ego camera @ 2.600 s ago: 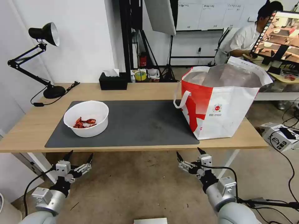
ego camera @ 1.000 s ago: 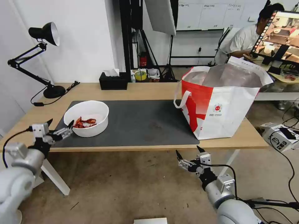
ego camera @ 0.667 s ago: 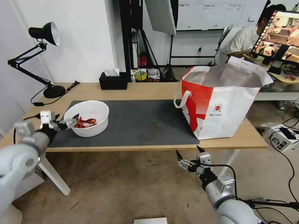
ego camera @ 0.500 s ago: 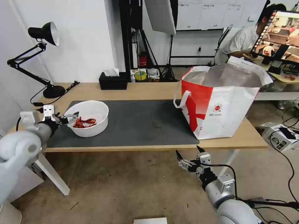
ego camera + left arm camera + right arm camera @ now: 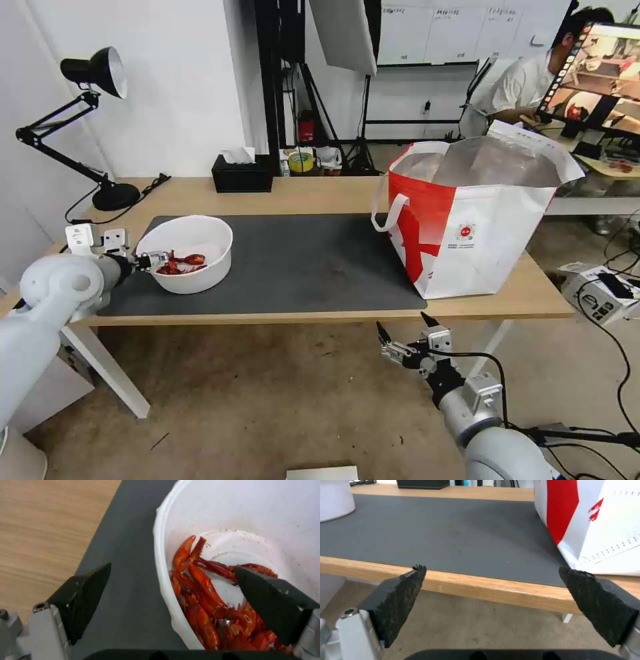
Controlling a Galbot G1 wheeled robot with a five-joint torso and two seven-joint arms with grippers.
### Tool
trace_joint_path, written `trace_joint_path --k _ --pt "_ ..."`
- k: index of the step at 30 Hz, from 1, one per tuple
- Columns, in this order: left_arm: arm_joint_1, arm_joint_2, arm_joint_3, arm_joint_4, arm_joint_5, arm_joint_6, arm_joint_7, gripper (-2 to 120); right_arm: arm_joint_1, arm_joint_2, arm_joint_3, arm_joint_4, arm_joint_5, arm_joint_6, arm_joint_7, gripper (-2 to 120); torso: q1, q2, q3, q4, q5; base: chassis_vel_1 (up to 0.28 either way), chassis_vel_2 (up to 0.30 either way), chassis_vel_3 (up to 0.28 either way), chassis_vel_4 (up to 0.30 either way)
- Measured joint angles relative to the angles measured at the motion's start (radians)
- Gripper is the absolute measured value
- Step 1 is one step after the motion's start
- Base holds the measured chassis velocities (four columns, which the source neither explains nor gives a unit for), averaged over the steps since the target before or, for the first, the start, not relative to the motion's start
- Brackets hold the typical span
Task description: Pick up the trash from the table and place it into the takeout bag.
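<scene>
A white bowl (image 5: 193,240) of red shells (image 5: 177,262) sits on the left end of the dark grey mat (image 5: 300,267) on the table (image 5: 320,190). My left gripper (image 5: 148,261) is open at the bowl's left rim. In the left wrist view, the gripper (image 5: 172,568) straddles the bowl's rim (image 5: 160,555): one finger is outside over the mat, the other inside above the shells (image 5: 206,600). The takeout bag (image 5: 493,227) stands open on the table's right end. My right gripper (image 5: 402,331) hangs open below the table's front edge, nothing in it (image 5: 490,570).
A black desk lamp (image 5: 100,133) stands at the table's far left corner. A black tissue box (image 5: 242,175) sits at the back edge. The mat between bowl and bag (image 5: 453,530) is bare. Cables and a device lie on the floor at right (image 5: 600,293).
My left arm has risen from below the table's front edge, swung out to the left and reached in until its open fingers straddle the bowl's left rim. The right arm has barely moved.
</scene>
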Motion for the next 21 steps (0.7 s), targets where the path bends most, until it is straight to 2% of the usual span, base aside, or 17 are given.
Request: trace_joint_path --k 4,14,17,20,21 --pt "-0.009 0.002 0.009 0.011 -0.051 0.0 -0.042 100 0.0 0.0 0.0 0.0 0.0 0.0 0.0 100 0.0 0.0 0.0 0.0 0.0 0.0 0.0 0.0 0.0" --pt "-0.01 0.003 0.015 0.022 -0.097 -0.004 -0.043 100 0.0 0.0 0.0 0.0 0.0 0.0 0.0 100 0.0 0.0 0.0 0.0001 -0.0001 0.0 0.0 0.0 0.0" --pt "-0.014 0.004 0.018 0.026 -0.107 -0.005 -0.044 95 0.0 0.0 0.0 0.0 0.0 0.0 0.0 100 0.0 0.0 0.0 0.0 0.0 0.0 0.0 0.0 0.0" --pt "-0.017 0.008 0.02 0.032 -0.11 -0.006 -0.047 80 0.0 0.0 0.0 0.0 0.0 0.0 0.0 100 0.0 0.0 0.0 0.0 -0.0001 0.0 0.0 0.0 0.0" --pt "-0.017 0.008 0.02 0.032 -0.11 -0.006 -0.047 80 0.0 0.0 0.0 0.0 0.0 0.0 0.0 100 0.0 0.0 0.0 0.0 -0.0001 0.0 0.0 0.0 0.0"
